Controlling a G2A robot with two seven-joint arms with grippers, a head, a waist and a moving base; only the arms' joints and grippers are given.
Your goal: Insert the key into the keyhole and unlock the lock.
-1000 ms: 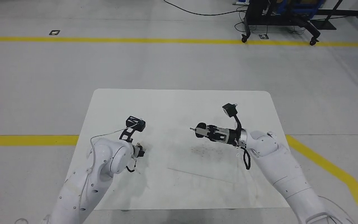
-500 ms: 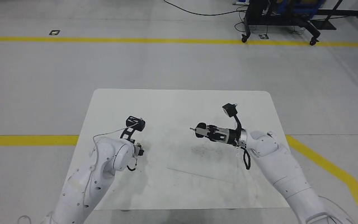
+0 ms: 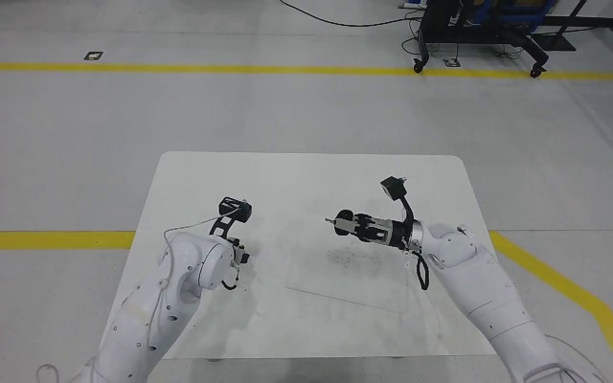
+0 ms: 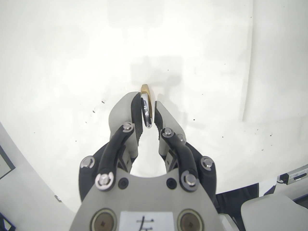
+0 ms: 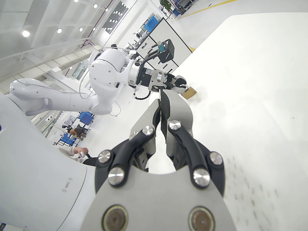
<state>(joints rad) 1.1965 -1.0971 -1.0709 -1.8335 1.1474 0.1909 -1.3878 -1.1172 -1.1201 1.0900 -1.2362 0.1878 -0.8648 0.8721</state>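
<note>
Left arm has edged slightly toward the table's middle. The left gripper is closing on the lock's shackle, brass body on the table. Well apart, the right gripper is pinched tight on the key, pointing at the lock.

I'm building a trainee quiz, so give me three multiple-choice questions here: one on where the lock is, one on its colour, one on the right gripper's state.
1. Where is the lock? A) between the left gripper's fingers B) lying alone mid-table C) on the floor
2. The lock's body is: A) red B) brass C) blue
3. The right gripper is: A) wide open B) shut C) around the lock

1 A: the left wrist view shows the fingers closing on its shackle.
2 B: the right wrist view shows brass.
3 B: its fingers press together, a thin tip, likely the key, poking out.
</note>
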